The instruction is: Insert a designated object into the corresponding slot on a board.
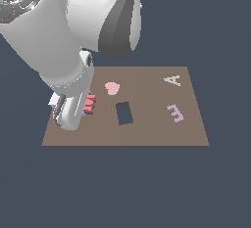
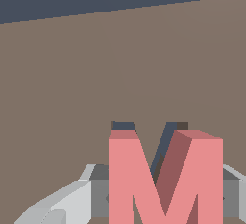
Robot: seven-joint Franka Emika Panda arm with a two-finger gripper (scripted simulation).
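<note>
Salmon-red M block (image 2: 163,180) sat gripped between the closed gripper (image 1: 87,105) fingers, partly over its slot (image 2: 144,128); lowering squarely seemed next.

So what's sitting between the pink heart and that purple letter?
The dark rectangular cutout lies between heart and purple letter, slightly nearer the camera; seen in the exterior view.

Salmon-red M block (image 2: 163,180) upright over dark M-shaped slot (image 2: 144,127), brown board (image 1: 147,129) near exterior view's left.
</note>
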